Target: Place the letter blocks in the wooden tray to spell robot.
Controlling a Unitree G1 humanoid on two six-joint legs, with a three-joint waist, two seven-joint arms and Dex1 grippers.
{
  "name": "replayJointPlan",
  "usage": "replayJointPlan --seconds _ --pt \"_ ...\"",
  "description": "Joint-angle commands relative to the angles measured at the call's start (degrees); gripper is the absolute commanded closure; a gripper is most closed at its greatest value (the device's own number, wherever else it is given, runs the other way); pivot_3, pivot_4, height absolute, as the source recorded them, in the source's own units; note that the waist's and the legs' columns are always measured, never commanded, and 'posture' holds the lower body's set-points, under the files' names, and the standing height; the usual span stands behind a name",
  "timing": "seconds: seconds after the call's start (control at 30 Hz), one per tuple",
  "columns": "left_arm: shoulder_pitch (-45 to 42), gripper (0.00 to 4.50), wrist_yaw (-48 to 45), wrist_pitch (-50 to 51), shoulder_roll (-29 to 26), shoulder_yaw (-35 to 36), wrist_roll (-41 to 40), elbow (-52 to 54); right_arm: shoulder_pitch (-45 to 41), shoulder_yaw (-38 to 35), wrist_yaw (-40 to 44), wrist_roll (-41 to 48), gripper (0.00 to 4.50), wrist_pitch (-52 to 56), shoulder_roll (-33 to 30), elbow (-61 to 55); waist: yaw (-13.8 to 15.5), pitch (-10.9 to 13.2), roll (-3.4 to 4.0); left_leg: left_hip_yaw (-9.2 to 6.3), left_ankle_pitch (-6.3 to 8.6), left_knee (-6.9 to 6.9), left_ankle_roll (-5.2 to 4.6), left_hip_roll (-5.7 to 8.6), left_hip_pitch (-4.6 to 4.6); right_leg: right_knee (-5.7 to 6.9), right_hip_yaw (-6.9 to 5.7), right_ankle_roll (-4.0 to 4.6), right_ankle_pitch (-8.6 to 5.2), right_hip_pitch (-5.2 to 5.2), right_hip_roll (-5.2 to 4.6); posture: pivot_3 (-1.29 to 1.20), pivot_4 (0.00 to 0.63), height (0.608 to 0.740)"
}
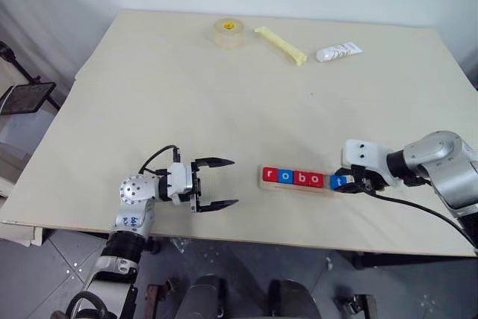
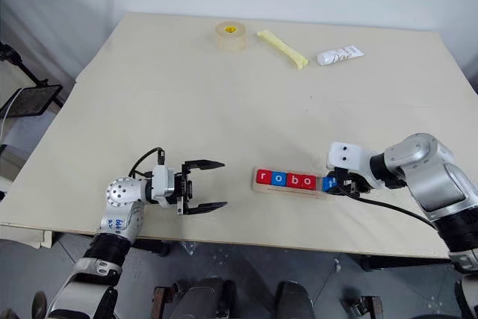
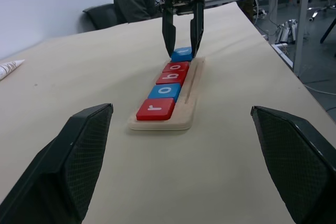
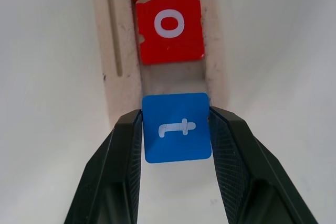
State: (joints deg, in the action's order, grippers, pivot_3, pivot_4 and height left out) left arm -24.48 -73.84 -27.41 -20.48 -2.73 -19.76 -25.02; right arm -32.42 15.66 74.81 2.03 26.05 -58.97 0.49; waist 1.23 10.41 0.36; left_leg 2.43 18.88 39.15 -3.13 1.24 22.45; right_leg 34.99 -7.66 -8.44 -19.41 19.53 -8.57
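Fingers of the right gripper are closed on the blue t block at the tray's right end, beside red o. The left gripper, left of the tray, is held wide open and empty.

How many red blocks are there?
3, all in the tray: the r at its left end, then, past a blue o, the b and second o.

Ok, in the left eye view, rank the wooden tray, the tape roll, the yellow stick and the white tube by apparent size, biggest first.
1. wooden tray, nearest the camera
2. yellow stick
3. white tube
4. tape roll

Tube and roll look close; I'm unsure of their order.
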Motion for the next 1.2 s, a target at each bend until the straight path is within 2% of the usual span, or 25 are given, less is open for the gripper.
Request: replayJointPlan --seconds 0.03,0.6,0.9,1.1,1.2 --pt "0.6 0.00 0.9 -0.5 -0.1 0.0 0.0 2.2 -1.4 -0.3 0.6 -0.4 3.03 -0.4 0.6 -0.3 0.0 0.0 0.00 0.00 0.00 0.00 0.00 0.00 0.00 0.00 0.00 0.00 0.00 -0.01 0.00 0.00 0.150 0.740" --pt "0.1 0.00 2.0 -1.0 0.4 -0.5 0.4 1.5 -0.8 -2.0 -0.4 1.1 3.03 2.0 3.6 -2.3 0.0 0.0 0.00 0.00 0.00 0.00 0.00 0.01 0.00 0.01 0.00 0.00 0.00 -0.01 0.00 0.00 0.150 0.740" --pt "-0.3 0.00 1.6 -1.5 0.8 -0.8 0.4 0.7 1.9 -5.8 -0.7 4.0 0.04 2.5 1.7 -4.9 0.1 0.0 0.00 0.00 0.00 0.00 0.00 0.01 0.00 0.02 -0.01 0.00 0.00 0.00 0.00 0.00 0.150 0.740" --pt "-0.1 0.00 3.0 -0.6 0.0 -0.1 0.7 1.1 6.4 -13.4 -0.9 8.8 0.04 3.7 -0.8 -7.3 0.2 0.0 0.00 -0.03 0.00 0.00 0.00 0.01 0.00 0.02 -0.01 0.00 0.00 -0.01 0.00 0.00 0.150 0.740" --pt "-0.6 0.00 5.2 1.4 -1.0 1.5 0.3 2.0 12.7 -22.3 0.3 13.2 0.04 -2.9 -0.3 -5.1 0.3 0.0 -0.01 -0.05 0.00 -0.01 0.00 0.01 0.00 0.02 -0.02 0.00 0.00 -0.03 0.00 0.00 0.150 0.740"
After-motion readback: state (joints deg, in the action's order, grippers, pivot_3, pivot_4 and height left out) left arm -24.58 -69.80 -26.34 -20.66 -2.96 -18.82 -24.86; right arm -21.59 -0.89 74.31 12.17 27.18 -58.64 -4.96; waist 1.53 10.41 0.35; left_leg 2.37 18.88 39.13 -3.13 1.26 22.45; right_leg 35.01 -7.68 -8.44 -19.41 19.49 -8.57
